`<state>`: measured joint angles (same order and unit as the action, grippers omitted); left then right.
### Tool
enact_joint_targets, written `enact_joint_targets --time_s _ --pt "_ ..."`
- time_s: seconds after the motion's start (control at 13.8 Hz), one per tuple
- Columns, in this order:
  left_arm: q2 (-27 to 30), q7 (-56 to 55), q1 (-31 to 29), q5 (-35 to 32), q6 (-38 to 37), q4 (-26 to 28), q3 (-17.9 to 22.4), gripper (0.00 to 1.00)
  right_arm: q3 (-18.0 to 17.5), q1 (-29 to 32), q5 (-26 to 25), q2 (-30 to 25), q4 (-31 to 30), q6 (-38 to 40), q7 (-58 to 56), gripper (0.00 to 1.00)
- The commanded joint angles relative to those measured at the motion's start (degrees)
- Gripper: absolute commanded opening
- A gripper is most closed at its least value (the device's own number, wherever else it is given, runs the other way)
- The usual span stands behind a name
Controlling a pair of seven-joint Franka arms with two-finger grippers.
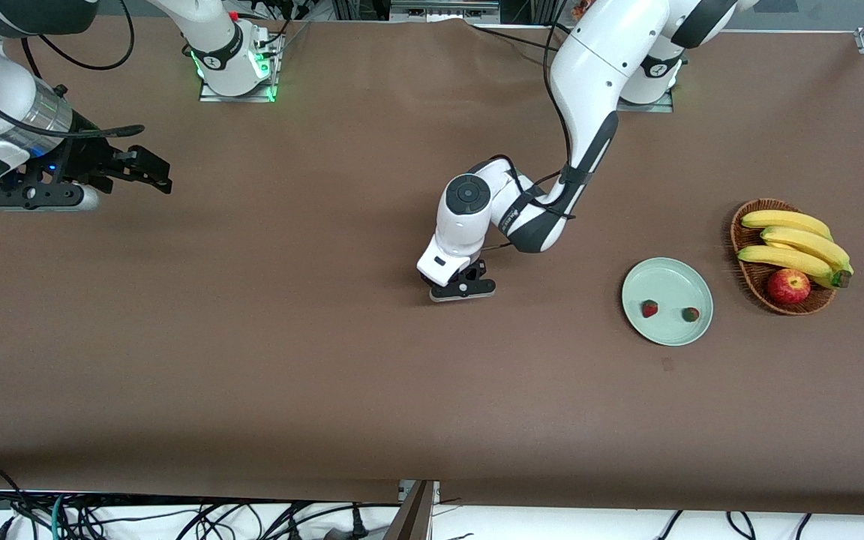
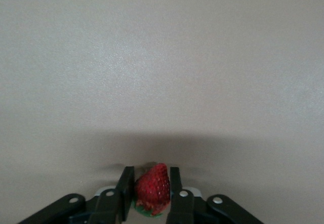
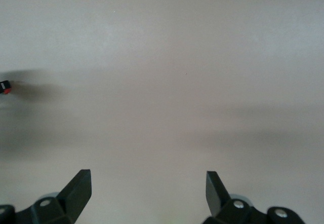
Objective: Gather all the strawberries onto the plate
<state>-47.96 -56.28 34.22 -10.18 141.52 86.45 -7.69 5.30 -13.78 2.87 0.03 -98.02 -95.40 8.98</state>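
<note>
My left gripper is down low over the middle of the brown table. In the left wrist view it is shut on a small red strawberry with a green cap, one finger on each side. The pale mint-green plate lies toward the left arm's end of the table. It holds two strawberries, one and another, side by side. My right gripper waits open and empty above the right arm's end of the table. In the right wrist view it shows only bare table between its fingers.
An oval wicker basket stands beside the plate at the left arm's end. It holds bananas and a red apple. Cables hang along the table edge nearest the front camera.
</note>
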Motion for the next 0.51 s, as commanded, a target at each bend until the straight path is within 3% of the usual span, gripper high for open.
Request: enact_joint_targets --time_s 0.0,0.15,0.44 --pt "-0.47 -1.03 0.06 0.86 -2.13 -1.11 -0.31 0.05 -1.16 1.30 -1.38 -1.88 -1.82 -1.01 -1.24 1.00" --pt "0.41 -0.51 -0.55 0.78 -5.27 -1.63 -0.31 0.00 -1.17 1.30 -1.46 -1.53 -1.47 -1.10 -1.51 1.00" --pt "7.16 7.63 -4.76 0.69 -18.18 -2.07 -0.40 0.02 -1.16 1.21 -3.57 -0.48 0.02 -1.63 -1.51 1.00"
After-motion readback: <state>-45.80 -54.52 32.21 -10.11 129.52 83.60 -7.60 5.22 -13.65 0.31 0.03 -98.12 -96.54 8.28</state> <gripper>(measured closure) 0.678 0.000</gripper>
